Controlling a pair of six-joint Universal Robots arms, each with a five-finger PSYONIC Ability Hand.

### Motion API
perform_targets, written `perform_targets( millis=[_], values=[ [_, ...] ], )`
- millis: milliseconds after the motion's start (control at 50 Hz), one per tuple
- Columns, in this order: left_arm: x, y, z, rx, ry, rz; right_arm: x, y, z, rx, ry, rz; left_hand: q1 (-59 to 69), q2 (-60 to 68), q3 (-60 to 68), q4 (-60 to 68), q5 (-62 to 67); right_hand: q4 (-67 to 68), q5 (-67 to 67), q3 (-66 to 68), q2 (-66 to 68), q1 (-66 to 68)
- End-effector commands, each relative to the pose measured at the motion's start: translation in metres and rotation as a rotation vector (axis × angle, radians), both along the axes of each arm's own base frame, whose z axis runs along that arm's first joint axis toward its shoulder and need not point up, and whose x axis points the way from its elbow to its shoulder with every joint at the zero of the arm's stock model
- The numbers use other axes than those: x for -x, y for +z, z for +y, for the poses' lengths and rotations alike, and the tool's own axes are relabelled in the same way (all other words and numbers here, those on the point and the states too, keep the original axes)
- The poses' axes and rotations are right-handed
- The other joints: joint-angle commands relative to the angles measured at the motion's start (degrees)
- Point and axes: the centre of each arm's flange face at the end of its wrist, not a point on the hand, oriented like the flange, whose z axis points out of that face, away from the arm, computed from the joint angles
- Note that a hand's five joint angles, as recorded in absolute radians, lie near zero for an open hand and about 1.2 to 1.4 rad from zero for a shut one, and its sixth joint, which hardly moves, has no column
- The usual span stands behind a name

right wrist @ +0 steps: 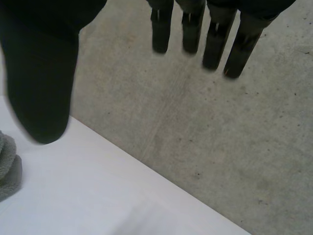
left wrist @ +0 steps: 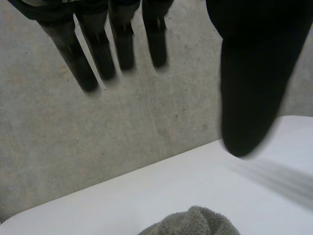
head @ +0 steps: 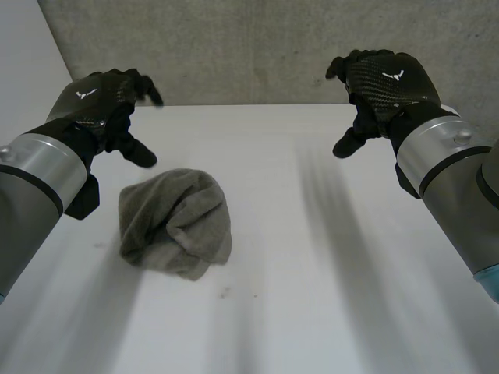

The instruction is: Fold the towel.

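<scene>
A grey towel (head: pixel 175 222) lies crumpled in a heap on the white table (head: pixel 327 296), left of the middle. My left hand (head: pixel 105 105) hovers above the table just behind and left of the heap, fingers straight and spread, holding nothing. In the left wrist view its fingers (left wrist: pixel 98 54) point at the wall, and the towel's top (left wrist: pixel 193 224) shows below the palm. My right hand (head: pixel 382 86) is raised at the far right, well away from the towel, open and empty. The right wrist view shows its fingers (right wrist: pixel 215 41) and the towel's edge (right wrist: pixel 9 166) beside the thumb.
A grey concrete wall (head: pixel 257 47) rises right behind the table's far edge (head: pixel 257 104). A lighter wall panel (head: pixel 27 70) stands at the far left. Bare white tabletop stretches to the right of the towel and in front of it.
</scene>
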Motion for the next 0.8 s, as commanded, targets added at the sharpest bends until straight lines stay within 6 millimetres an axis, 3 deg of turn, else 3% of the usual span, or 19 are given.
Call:
perform_targets(
  millis=[20, 60, 80, 100, 240, 300, 340, 400, 440, 460, 500, 560, 600, 620, 660, 680, 740, 780, 800],
  values=[
    [0.000, 0.000, 0.000, 0.000, 0.002, 0.000, 0.001, 0.001, -0.001, 0.002, -0.011, -0.005, 24.05, 24.97, 25.04, 26.05, 26.18, -10.52, -10.88, -10.57, -10.90, -8.08],
    [-0.001, 0.001, -0.001, 0.004, 0.005, 0.000, 0.001, 0.001, -0.001, 0.003, -0.011, -0.004, -10.73, -9.81, -9.74, -8.73, -8.60, -10.52, -10.88, -10.57, -10.90, -8.08],
    [-0.001, 0.001, -0.001, 0.004, 0.005, 0.000, 0.001, 0.001, -0.001, 0.003, -0.011, -0.004, -10.94, -10.01, -9.94, -8.94, -8.81, -10.52, -10.88, -10.57, -10.90, -8.08],
    [0.000, 0.001, -0.001, 0.004, 0.003, -0.001, 0.000, 0.001, 0.000, 0.002, -0.004, -0.003, -20.26, -19.34, -19.27, -18.26, -18.14, -10.52, -10.88, -10.57, -10.90, -8.08],
    [0.004, -0.016, -0.015, -0.043, 0.011, -0.023, -0.001, -0.004, -0.001, -0.011, 0.006, 0.006, -20.69, -19.77, -19.70, -18.69, -18.57, -10.52, -10.88, -10.57, -10.90, -8.08],
    [0.004, -0.033, -0.033, -0.089, 0.034, -0.040, -0.003, -0.016, -0.004, -0.043, 0.004, 0.027, -20.69, -19.77, -19.70, -18.69, -18.57, -10.52, -10.88, -10.57, -10.90, -8.08],
    [0.004, -0.059, -0.053, -0.151, 0.052, -0.067, -0.005, -0.033, -0.007, -0.090, 0.004, 0.049, -20.03, -19.10, -19.03, -18.02, -17.90, -10.52, -10.88, -10.57, -10.90, -8.08],
    [0.005, -0.075, -0.061, -0.185, 0.056, -0.082, -0.005, -0.050, -0.007, -0.135, 0.004, 0.075, -19.18, -18.26, -18.19, -17.18, -17.05, -10.52, -10.88, -10.57, -10.90, -8.08],
    [0.011, -0.105, -0.078, -0.239, 0.059, -0.106, -0.004, -0.059, -0.007, -0.161, 0.007, 0.090, -18.18, -17.26, -17.19, -16.18, -16.05, -10.52, -10.88, -10.57, -10.90, -8.08],
    [0.011, -0.105, -0.078, -0.240, 0.059, -0.106, -0.004, -0.059, -0.007, -0.161, 0.007, 0.090, -18.17, -17.25, -17.18, -16.17, -16.04, -10.52, -10.88, -10.57, -10.90, -8.08],
    [0.016, -0.131, -0.091, -0.277, 0.059, -0.132, -0.003, -0.070, -0.008, -0.187, 0.006, 0.109, -14.33, -13.41, -13.34, -12.33, -12.21, -10.52, -10.88, -10.57, -10.90, -8.08],
    [0.017, -0.140, -0.095, -0.285, 0.056, -0.140, 0.006, -0.077, -0.017, -0.208, -0.028, 0.119, -10.94, -10.01, -9.95, -8.94, -8.81, -10.52, -10.88, -10.57, -10.90, -8.08],
    [0.020, -0.152, -0.100, -0.296, 0.051, -0.154, 0.012, -0.079, -0.021, -0.214, -0.045, 0.120, 4.27, 5.19, 5.26, 6.27, 6.39, -10.52, -10.88, -10.57, -10.90, -8.08],
    [0.020, -0.152, -0.100, -0.296, 0.051, -0.155, 0.012, -0.079, -0.021, -0.214, -0.045, 0.120, 4.37, 5.29, 5.36, 6.37, 6.49, -10.52, -10.88, -10.57, -10.90, -8.08],
    [0.021, -0.156, -0.099, -0.296, 0.046, -0.159, 0.017, -0.080, -0.027, -0.221, -0.045, 0.117, 44.52, 45.44, 45.51, 46.52, 46.65, -10.52, -10.88, -10.57, -10.90, -8.08],
    [0.021, -0.156, -0.099, -0.296, 0.046, -0.159, 0.017, -0.080, -0.027, -0.221, -0.045, 0.117, 44.74, 45.66, 45.73, 46.74, 46.86, -10.52, -10.88, -10.57, -10.90, -8.08],
    [0.027, -0.155, -0.088, -0.310, 0.024, -0.164, 0.022, -0.079, -0.033, -0.221, -0.043, 0.113, 49.09, 50.02, 50.08, 51.09, 51.22, -10.52, -10.88, -10.57, -10.90, -8.08],
    [0.042, -0.143, -0.053, -0.325, -0.045, -0.174, 0.031, -0.077, -0.042, -0.216, -0.067, 0.109, 49.09, 50.02, 50.08, 51.09, 51.22, -10.52, -10.88, -10.57, -10.90, -8.08],
    [0.042, -0.143, -0.053, -0.325, -0.046, -0.174, 0.031, -0.077, -0.042, -0.216, -0.067, 0.109, 49.09, 50.02, 50.08, 51.09, 51.22, -10.52, -10.88, -10.57, -10.90, -8.08]
  ],
)
